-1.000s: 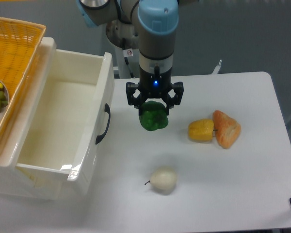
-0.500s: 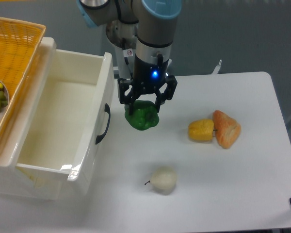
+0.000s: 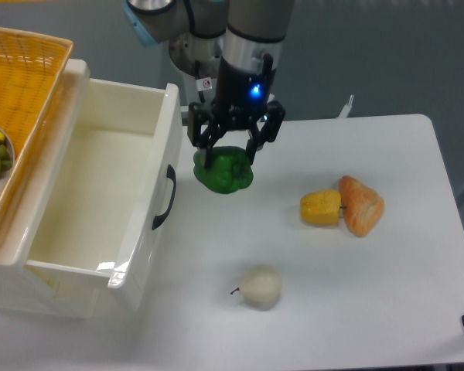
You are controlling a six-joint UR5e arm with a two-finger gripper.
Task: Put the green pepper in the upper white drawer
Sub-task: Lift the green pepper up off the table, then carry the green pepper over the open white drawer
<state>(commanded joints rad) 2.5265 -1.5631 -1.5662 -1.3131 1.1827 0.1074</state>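
The glossy dark-green pepper (image 3: 223, 172) hangs above the table, just right of the drawer's front wall. My gripper (image 3: 229, 154) is shut on the green pepper from above, its black fingers straddling the top. The upper white drawer (image 3: 159, 182) stands pulled open at the left, its pale inside bare, with a dark curved handle (image 3: 166, 198) on the front facing the pepper.
An orange woven basket (image 3: 25, 100) with a bowl of dark fruit sits on the cabinet at the far left. A yellow pepper piece (image 3: 321, 207) and an orange piece (image 3: 361, 205) lie to the right, a pale pear (image 3: 261, 287) in front.
My gripper has carried the green pepper up and to the left, from the table's middle towards the drawer's front wall. The other items have stayed put.
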